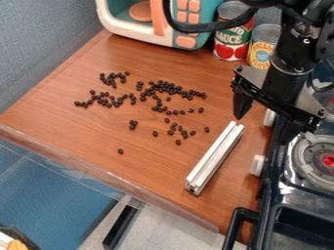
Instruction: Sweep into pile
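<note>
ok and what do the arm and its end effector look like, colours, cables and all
The arm is black, with a rounded, collared wrist section and small pale screw heads. A thick black cable loops out beside it. The end effector is black too, with flat grey plates at its sides and two dark, tapering fingers.

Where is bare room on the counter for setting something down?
One bare patch of the counter lies between the lone bean, the metal bar and the front edge; another, between the upper beans and the toy microwave. It is crowded in the middle with beans, and at right, where the hand hangs near bar, cans and stove.
</note>
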### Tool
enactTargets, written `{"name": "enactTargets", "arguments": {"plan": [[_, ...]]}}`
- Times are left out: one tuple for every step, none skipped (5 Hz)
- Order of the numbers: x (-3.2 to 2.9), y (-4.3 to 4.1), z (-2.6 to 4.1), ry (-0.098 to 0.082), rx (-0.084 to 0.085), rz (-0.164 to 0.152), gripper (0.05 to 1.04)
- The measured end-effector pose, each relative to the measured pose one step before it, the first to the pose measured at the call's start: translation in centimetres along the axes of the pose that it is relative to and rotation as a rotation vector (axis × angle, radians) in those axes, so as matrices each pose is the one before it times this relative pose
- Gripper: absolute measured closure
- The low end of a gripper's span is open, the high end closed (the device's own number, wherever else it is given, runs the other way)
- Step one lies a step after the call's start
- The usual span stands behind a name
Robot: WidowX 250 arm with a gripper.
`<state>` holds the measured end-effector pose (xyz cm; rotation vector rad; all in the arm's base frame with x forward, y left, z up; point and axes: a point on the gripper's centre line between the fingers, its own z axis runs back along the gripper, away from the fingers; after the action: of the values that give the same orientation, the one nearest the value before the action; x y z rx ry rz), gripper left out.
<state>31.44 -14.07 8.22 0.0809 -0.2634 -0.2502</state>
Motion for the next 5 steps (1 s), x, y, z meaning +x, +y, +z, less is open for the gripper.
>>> {"name": "enactTargets", "arguments": {"plan": [[-0.684,-0.082,-1.112,0.0363,0.0055,-0.0078,0.083],[-2.048,0.48,-1.481,0.0417,-0.0045,-0.0329,0.083],[-1.237,1.263,-0.086,-0.001,0.0005,0.0015,0.083],[-0.809,0.773,-0.629,0.0065,0.0012,0.004,0.083],[0.058,0.193,-0.223,-0.0126,0.0021,0.0024,0.083]]}}
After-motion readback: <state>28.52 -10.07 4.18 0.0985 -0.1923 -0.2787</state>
